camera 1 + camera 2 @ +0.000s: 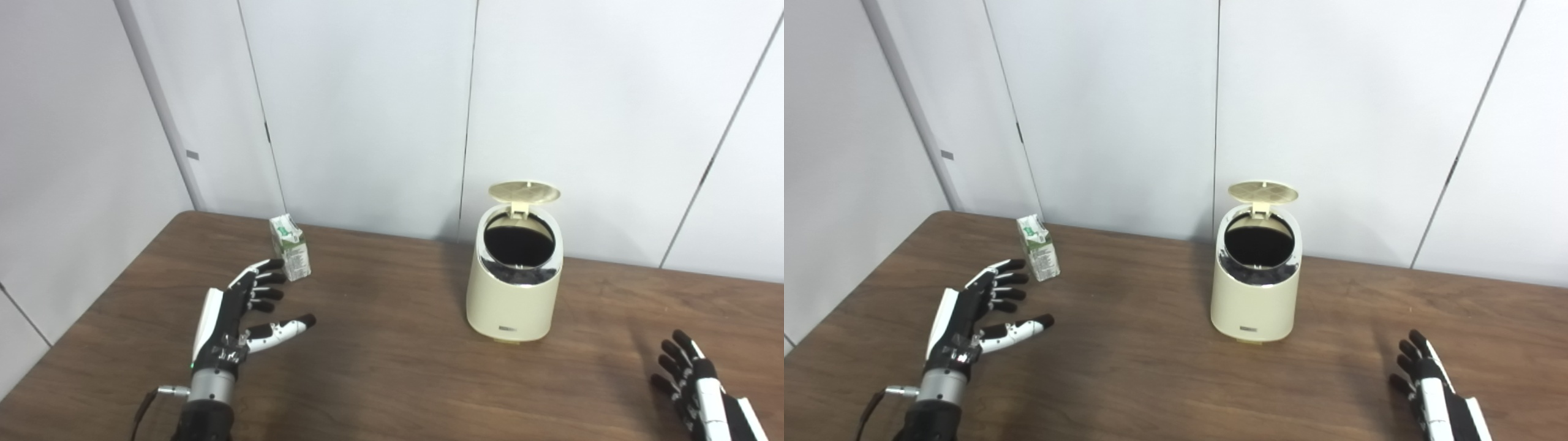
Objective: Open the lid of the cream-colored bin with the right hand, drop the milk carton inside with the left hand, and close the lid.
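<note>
Cream bin (513, 288) lid (524, 191) up; milk carton (290, 247) beside left hand (236, 312).

Right hand (698, 386) partly off-frame

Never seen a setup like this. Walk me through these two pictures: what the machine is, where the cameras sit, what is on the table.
Both pictures come from two cameras side by side on a humanoid robot's head, so they show one scene. On the brown table stands a cream bin with its lid flipped up. Far left stands a small milk carton, upright. The left hand is open, fingers spread, just short of the carton and holding nothing. The right hand is at the bottom right corner, also holding nothing.
</note>
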`<state>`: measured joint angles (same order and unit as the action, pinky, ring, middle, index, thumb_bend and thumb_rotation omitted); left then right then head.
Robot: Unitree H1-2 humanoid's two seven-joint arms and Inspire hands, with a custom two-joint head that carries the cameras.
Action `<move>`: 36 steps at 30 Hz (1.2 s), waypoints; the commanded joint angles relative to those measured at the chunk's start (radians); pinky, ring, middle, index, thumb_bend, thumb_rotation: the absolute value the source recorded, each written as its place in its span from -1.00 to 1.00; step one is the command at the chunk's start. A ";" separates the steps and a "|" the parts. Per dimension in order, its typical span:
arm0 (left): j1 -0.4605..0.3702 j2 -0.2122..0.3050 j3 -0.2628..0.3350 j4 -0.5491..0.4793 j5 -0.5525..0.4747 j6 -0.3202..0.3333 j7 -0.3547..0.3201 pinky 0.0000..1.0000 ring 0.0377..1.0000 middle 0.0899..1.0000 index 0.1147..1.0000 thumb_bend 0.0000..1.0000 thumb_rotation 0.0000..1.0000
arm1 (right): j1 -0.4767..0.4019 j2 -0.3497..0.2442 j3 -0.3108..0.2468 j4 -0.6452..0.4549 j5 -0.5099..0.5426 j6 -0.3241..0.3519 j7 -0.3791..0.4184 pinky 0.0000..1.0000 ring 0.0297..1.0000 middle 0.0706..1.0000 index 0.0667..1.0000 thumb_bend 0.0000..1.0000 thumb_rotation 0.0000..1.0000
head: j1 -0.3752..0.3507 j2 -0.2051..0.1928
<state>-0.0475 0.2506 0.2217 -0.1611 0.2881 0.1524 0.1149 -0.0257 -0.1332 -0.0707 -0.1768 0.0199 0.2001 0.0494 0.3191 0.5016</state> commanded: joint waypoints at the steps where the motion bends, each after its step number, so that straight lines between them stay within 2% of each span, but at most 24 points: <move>1: -0.061 0.059 0.014 0.001 0.033 -0.001 0.015 0.29 0.38 0.44 0.58 0.66 -0.83 | -0.028 -0.003 0.001 -0.043 -0.001 -0.001 -0.001 0.77 0.89 0.87 0.89 0.07 0.96 | 0.000 0.001; 4: -0.102 0.105 0.010 0.032 0.060 0.036 0.008 0.21 0.34 0.50 0.64 0.66 -0.84 | -0.030 0.000 0.001 -0.038 0.001 -0.005 -0.002 0.77 0.89 0.87 0.88 0.03 0.95 | -0.001 0.001; 8: -0.152 0.152 0.003 0.097 0.080 0.011 0.026 0.14 0.32 0.57 0.71 0.70 -0.89 | -0.030 0.004 0.002 -0.039 0.000 -0.008 -0.006 0.76 0.88 0.86 0.87 0.06 0.93 | 0.001 0.003; 12: -0.196 0.184 -0.010 0.155 0.110 -0.020 0.045 0.24 0.43 0.58 0.72 0.70 -0.90 | -0.029 0.005 0.011 -0.046 -0.012 -0.005 -0.007 0.76 0.90 0.87 0.88 0.05 0.93 | -0.001 0.003; 19: -0.264 0.222 -0.029 0.249 0.135 -0.041 0.064 0.29 0.39 0.58 0.72 0.74 -0.95 | -0.025 0.009 0.025 -0.062 -0.035 0.003 -0.013 0.75 0.90 0.86 0.88 0.03 0.94 | -0.008 0.009; 22: -0.295 0.254 -0.059 0.288 0.158 0.001 0.030 0.32 0.46 0.69 0.81 0.77 -0.89 | -0.023 0.013 0.032 -0.064 -0.044 0.000 -0.014 0.76 0.90 0.87 0.89 -0.07 0.98 | -0.004 0.010; 26: -0.325 0.300 -0.103 0.334 0.167 0.024 -0.026 0.29 0.57 0.84 0.94 0.89 -0.78 | -0.025 0.017 0.031 -0.064 -0.039 0.004 -0.011 0.86 0.93 0.89 0.91 -0.02 0.91 | -0.003 0.009; 31: -0.367 0.329 -0.137 0.409 0.175 0.025 -0.040 0.40 0.74 0.89 0.94 0.99 -0.71 | -0.025 0.016 0.034 -0.070 -0.048 0.009 -0.011 0.81 0.92 0.88 0.94 0.00 0.81 | -0.005 0.007; 36: -0.404 0.349 -0.165 0.469 0.188 0.024 -0.037 0.40 0.77 0.90 0.90 0.99 -0.70 | -0.020 0.018 0.037 -0.083 -0.049 0.017 -0.009 0.79 0.91 0.88 0.96 0.00 0.72 | -0.012 0.010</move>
<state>-0.3923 0.5513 0.0526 0.3188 0.4523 0.1865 0.0608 -0.0242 -0.1158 -0.0353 -0.2173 -0.0296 0.2320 0.0397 0.3053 0.5108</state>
